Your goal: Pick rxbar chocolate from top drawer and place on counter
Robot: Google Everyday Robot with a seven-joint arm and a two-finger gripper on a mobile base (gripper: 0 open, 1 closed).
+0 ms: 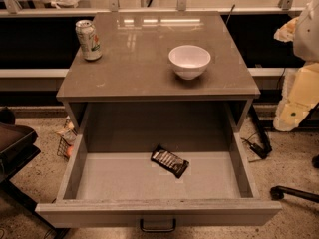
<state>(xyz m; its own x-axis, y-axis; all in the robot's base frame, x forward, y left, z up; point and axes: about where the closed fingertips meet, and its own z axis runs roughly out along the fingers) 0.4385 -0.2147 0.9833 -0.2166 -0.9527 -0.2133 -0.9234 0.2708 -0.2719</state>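
The rxbar chocolate (170, 161), a small flat bar in a shiny black wrapper, lies at an angle on the floor of the top drawer (114, 183), near its middle. The drawer is pulled fully open, with its dark handle (157, 226) at the front. The counter (144, 59) is the glossy grey-brown top of the cabinet above the drawer. Pale segments of my arm (299, 91) show at the right edge, beside the counter and well away from the bar. My gripper is in view there, open.
A white bowl (189, 61) stands on the counter at centre right. A green-and-white drink can (88, 40) stands upright at the counter's left rear. A dark chair (12, 143) is at the left. Cables and a chair base (294, 193) lie on the floor at the right.
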